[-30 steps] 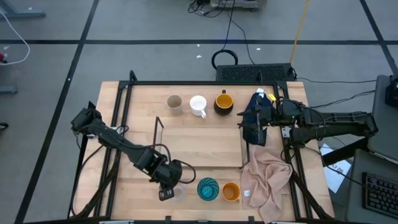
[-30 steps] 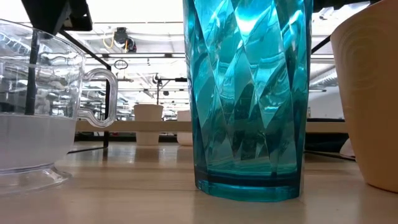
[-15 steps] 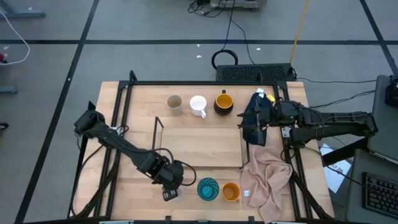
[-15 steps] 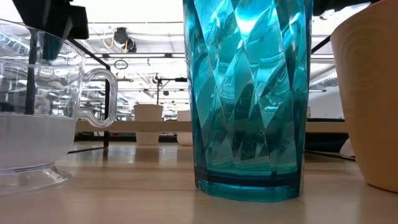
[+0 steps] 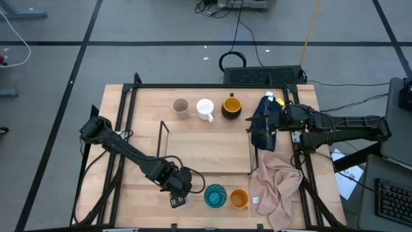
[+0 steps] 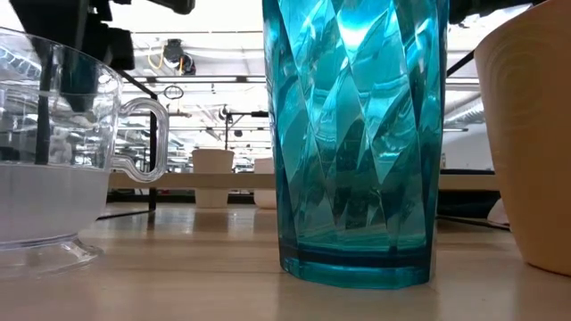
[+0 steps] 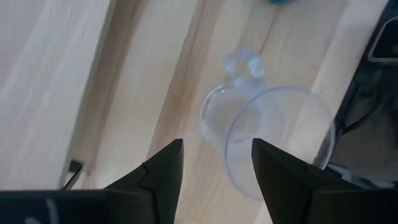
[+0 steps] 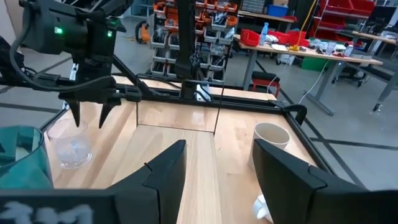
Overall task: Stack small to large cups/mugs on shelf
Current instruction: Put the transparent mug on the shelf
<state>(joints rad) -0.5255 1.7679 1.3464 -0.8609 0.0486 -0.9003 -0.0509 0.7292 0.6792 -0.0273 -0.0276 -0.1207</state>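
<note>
Left arm: reaches from the table's 9 o'clock edge toward 6 o'clock, wrist bent downward. The left gripper (image 5: 177, 198) hangs directly over the clear glass (image 7: 267, 134), fingers (image 7: 155, 177) spread apart and pointing down, one to either side of the rim's near part; contact with the glass cannot be told.

Right arm: lies folded along the 3 o'clock side. The right gripper (image 5: 259, 124) sits at the shelf's 3 o'clock end, fingers (image 8: 163, 168) parted and empty.

Vessels, front row at 6 o'clock: the clear glass, transparent with a small looped handle and a flared foot; the teal patterned cup (image 5: 215, 195), faceted and translucent, just beside it; the small orange cup (image 5: 239, 198), smooth and matte, next along toward 3 o'clock. All stand upright.

Vessels, back row at 12 o'clock: the beige-grey cup (image 5: 181, 106), the white handled mug (image 5: 205, 109), and the dark mug with yellow inside (image 5: 232, 106), upright in a line, close but apart.

The shelf (image 5: 206, 149): a pale wooden board with thin black wire uprights, lying at the table's centre between the two rows, bare.

Surface and room: a light-wood table (image 5: 148, 109) in a black frame; a crumpled pink cloth (image 5: 277, 183) at 4 o'clock. Beyond, grey floor with dark tape lines and cables; workbenches and red bins (image 8: 264, 36) show in the right wrist view.
</note>
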